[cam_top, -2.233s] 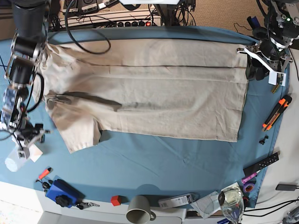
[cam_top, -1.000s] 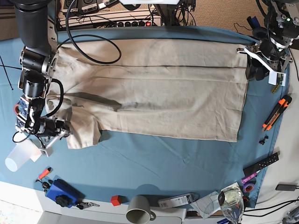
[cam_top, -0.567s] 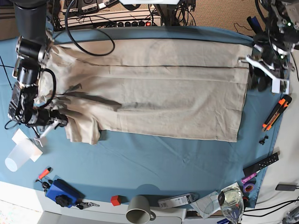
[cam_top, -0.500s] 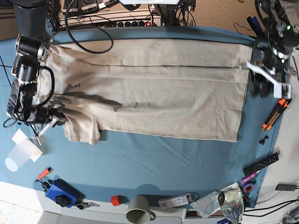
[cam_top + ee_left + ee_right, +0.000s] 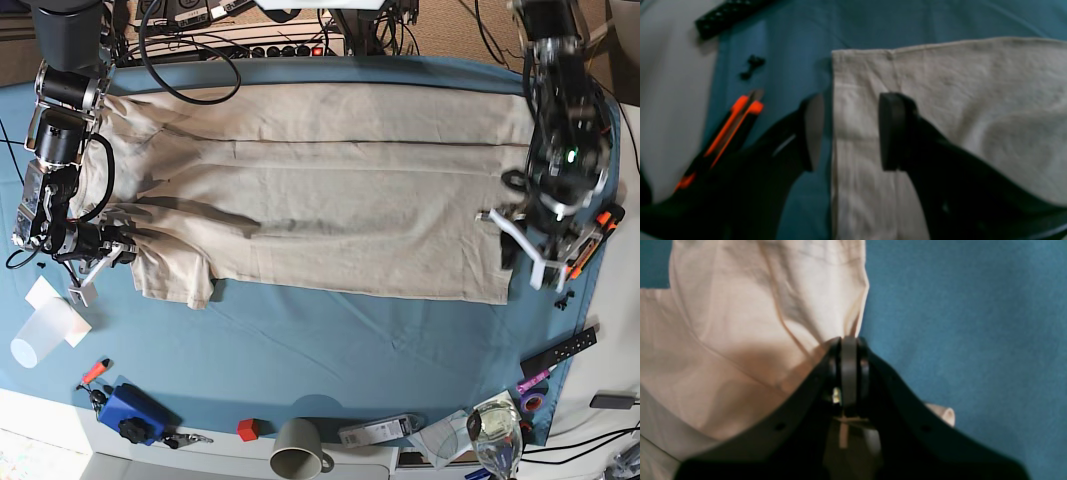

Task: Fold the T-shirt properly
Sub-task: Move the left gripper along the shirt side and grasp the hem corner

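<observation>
From my seat, nearest the base camera, the clutter along the front edge of the tabletop [image 5: 330, 350] looks unchanged: the grey mug [image 5: 298, 448], the small red block [image 5: 247, 430] and the blue device [image 5: 128, 411] sit where they were. Farther in, the beige T-shirt [image 5: 330, 190] lies spread flat across the teal cloth, its hem toward the right of that view. The big change is on that side: my left gripper [image 5: 522, 251], which half a second ago hung by the far hem corner, has come down along the hem to the near corner. In its wrist view the left gripper [image 5: 846, 131] stands partly open, one pad over the cloth, the other over the fabric, the T-shirt [image 5: 957, 116] hem edge running between them, nothing clamped. The orange utility knife [image 5: 730, 133] lies just beside it on the teal cloth, and shows as the orange utility knife [image 5: 590, 240] in the base view. On the opposite side my right gripper [image 5: 100, 252] has drawn in slightly since then, and the sleeve it holds has barely changed. Its wrist view shows the right gripper [image 5: 848, 355] pressed fully closed on a bunched pinch of T-shirt [image 5: 750, 323] sleeve fabric, lifted above the cloth.
</observation>
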{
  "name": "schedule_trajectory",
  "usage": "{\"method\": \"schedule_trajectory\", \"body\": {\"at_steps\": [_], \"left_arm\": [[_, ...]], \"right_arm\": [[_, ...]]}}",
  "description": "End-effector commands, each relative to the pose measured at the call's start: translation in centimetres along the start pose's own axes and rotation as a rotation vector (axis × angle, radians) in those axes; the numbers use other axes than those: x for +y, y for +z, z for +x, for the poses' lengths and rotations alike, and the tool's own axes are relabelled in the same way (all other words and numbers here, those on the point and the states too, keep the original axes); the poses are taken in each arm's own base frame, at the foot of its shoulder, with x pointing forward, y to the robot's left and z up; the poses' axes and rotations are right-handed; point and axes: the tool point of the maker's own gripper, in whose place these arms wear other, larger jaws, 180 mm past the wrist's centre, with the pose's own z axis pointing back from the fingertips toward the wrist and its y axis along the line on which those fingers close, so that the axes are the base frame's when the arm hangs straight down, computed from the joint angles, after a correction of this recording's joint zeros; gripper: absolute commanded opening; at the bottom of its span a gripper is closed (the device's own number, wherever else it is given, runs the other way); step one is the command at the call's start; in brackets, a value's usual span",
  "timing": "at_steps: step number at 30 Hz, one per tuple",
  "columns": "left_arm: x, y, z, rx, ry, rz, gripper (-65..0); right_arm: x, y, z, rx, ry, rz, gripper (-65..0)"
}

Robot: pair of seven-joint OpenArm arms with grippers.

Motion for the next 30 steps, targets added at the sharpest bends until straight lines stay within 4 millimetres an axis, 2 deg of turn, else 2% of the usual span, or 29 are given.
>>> {"method": "schedule_trajectory", "body": {"at_steps": [1, 9, 14, 22, 30], "left_arm": [[0.8, -0.5, 1.6, -0.029, -0.011, 0.013, -37.0], [1.2, -6.1, 2.7, 0.09, 0.003, -0.026, -37.0], [1.9, -8.8, 1.9, 0.189, 0.044, -0.037, -37.0], [2.3, -10.7, -0.7, 0.314, 0.108, -0.048, -37.0], [-0.7, -11.6, -4.2, 0.405, 0.151, -0.152, -37.1]], "right_arm": [[-1.4, 0.8, -0.4, 0.046, 0.015, -0.055, -65.0], [-1.4, 0.8, -0.4, 0.046, 0.015, -0.055, -65.0], [-1.4, 0.8, -0.4, 0.048, 0.017, -0.057, -65.0], [-1.4, 0.8, -0.4, 0.047, 0.017, -0.057, -65.0], [-1.4, 0.8, -0.4, 0.047, 0.017, -0.056, -65.0]]}}
